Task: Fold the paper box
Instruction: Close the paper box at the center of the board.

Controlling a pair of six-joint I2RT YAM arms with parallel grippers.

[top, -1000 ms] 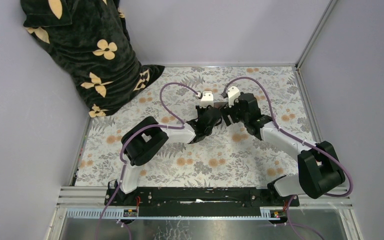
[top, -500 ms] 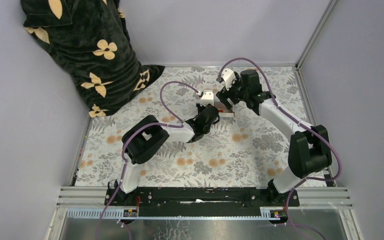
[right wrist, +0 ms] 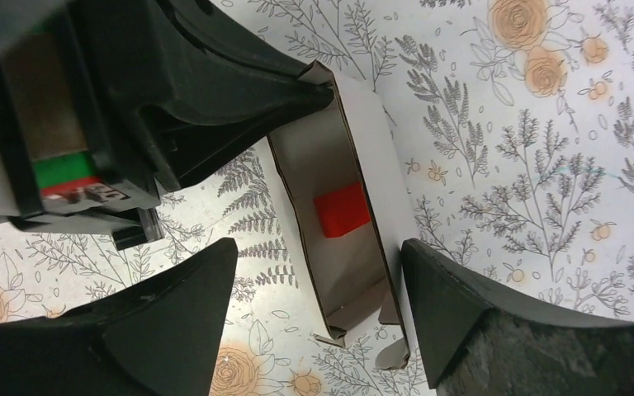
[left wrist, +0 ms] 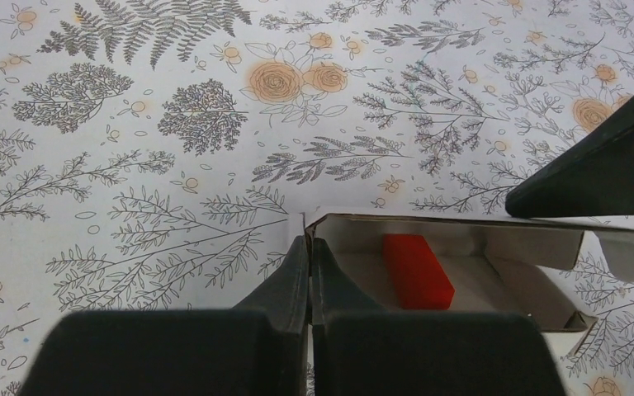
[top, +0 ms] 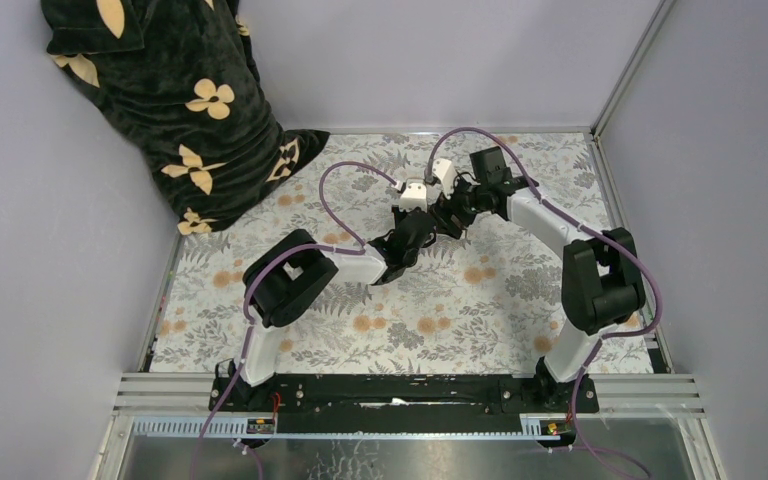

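Working over a floral-printed tablecloth [top: 410,320] between pale walls, toward its far middle. Looking at the paper box [left wrist: 512,285], sitting there half formed: long walls standing, top open, a small red block [left wrist: 417,271] lying on its floor, one end flap [left wrist: 627,252] hanging loose and curling outward at the end away from the left arm. Finding the left gripper [left wrist: 308,247] clenched, pinching what appears to be the thin end wall at the box's corner and anchoring it. Finding the right gripper [right wrist: 318,256] released, hovering jaws-wide astride the box from above, with the finger [right wrist: 454,313] on the white outer side sitting just beside the wall and the other standing apart. Judging the step in hand as squaring up the walls and tucking in the loose end. Doing it well probably meaning: holding the left pinch firm so the light card is not sliding on the cloth; lowering the right fingers evenly, without catching the rim or crushing a wall inward; pressing along the creases rather than mid-panel; steering the flap inside without nudging the red block or bumping the left fingers crowding close at the other end. Noting, farther out, a dark flower-patterned cloth [top: 180,100] bunching in the far left corner, well apart from all this.
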